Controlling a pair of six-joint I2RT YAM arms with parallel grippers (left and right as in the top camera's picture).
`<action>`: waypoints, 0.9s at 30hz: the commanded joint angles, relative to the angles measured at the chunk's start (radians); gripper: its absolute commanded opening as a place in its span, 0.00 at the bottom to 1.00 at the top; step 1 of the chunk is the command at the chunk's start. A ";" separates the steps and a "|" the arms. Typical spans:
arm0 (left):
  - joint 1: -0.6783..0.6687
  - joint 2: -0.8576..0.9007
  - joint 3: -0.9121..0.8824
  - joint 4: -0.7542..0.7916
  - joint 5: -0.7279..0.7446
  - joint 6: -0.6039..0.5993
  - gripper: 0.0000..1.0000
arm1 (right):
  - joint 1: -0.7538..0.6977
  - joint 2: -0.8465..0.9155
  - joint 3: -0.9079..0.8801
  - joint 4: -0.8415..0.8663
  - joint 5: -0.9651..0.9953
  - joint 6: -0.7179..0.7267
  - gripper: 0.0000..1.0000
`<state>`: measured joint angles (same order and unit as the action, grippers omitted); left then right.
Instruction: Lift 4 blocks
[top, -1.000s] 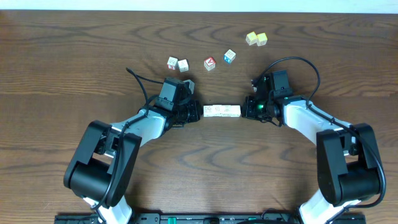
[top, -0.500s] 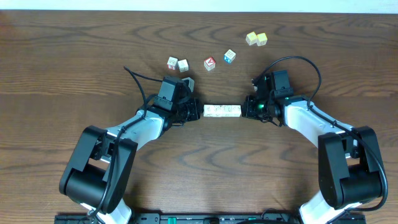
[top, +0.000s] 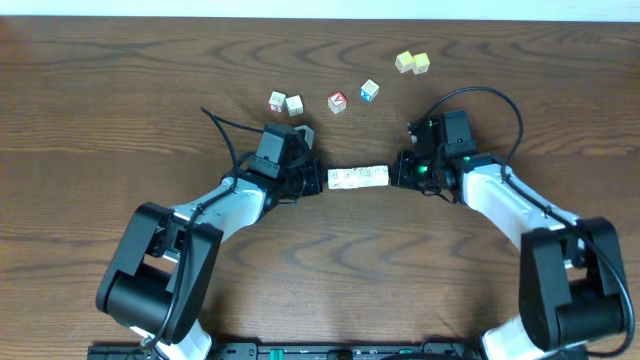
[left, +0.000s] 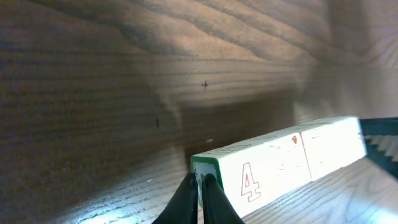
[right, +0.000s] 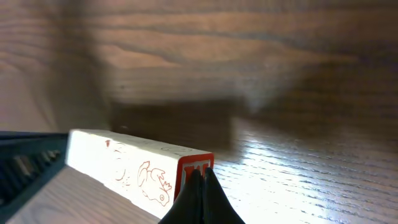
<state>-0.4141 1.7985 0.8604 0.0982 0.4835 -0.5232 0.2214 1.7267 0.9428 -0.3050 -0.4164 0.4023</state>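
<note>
The blocks (top: 358, 178) form one short row of pale cubes, end to end, near the table's middle. My left gripper (top: 322, 181) is shut, its tips pressed against the row's left end. My right gripper (top: 392, 176) is also shut and presses the right end. In the left wrist view the row (left: 280, 165) shows a red "4" beside my shut left gripper (left: 200, 178). In the right wrist view the row (right: 134, 165) ends in a red-framed face behind my shut right gripper (right: 200, 175). A dark shadow lies apart from the row, which seems to hang just off the wood.
Behind the row lie two small cubes (top: 285, 102), a red-faced cube (top: 337, 101) and a blue-faced cube (top: 369, 90). Two yellowish cubes (top: 412, 62) sit further back right. Cables loop off both wrists.
The row has tilted slightly, its right end now further back. The right gripper has shifted a little back with it, and the left has barely moved.
</note>
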 joint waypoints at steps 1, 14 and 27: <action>-0.043 -0.027 0.005 0.004 0.026 -0.002 0.07 | 0.036 -0.021 0.012 -0.008 -0.100 0.008 0.01; -0.043 -0.027 0.005 -0.003 0.020 -0.014 0.07 | 0.082 -0.017 0.011 -0.028 0.010 0.009 0.01; -0.044 0.007 0.005 -0.032 -0.006 -0.026 0.07 | 0.115 0.054 0.011 -0.001 0.035 0.031 0.01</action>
<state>-0.4328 1.7985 0.8597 0.0528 0.4229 -0.5323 0.2989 1.7737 0.9432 -0.3164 -0.2760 0.4175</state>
